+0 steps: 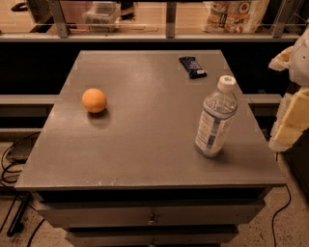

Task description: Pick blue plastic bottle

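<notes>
The blue plastic bottle [216,118] is a clear water bottle with a white screw cap and a white-and-blue label. It stands upright on the right side of the grey table [145,144], near the front right corner. My gripper [291,123] shows as white and cream parts at the right edge of the view, just beyond the table's right edge. It is to the right of the bottle, apart from it, and holds nothing that I can see.
An orange ball [94,100] sits on the left half of the table. A small dark blue snack wrapper [192,66] lies at the back right. A railing and shelf with bags [235,14] run behind the table. Cables [12,164] lie on the floor at left.
</notes>
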### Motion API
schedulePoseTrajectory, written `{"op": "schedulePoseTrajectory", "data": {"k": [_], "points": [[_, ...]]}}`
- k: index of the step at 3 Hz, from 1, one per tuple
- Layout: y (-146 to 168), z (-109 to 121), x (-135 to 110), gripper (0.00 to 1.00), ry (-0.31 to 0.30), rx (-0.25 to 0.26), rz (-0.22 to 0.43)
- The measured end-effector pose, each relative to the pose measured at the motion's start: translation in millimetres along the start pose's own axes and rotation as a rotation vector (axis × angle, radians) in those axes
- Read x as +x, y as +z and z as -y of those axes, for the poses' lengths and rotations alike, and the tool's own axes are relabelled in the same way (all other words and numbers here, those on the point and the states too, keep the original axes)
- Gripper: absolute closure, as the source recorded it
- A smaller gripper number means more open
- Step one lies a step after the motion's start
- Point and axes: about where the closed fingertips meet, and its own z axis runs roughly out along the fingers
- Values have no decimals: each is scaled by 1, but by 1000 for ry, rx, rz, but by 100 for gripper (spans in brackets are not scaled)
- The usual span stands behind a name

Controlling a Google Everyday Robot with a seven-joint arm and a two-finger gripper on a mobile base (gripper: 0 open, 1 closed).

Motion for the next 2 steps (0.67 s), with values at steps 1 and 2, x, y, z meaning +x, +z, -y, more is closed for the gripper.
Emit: {"op": "schedulePoseTrajectory", "data": {"k": [1,2], "points": [[0,0,0,0,0,1,3],[-2,0,-3,0,-4,11,28]]}}
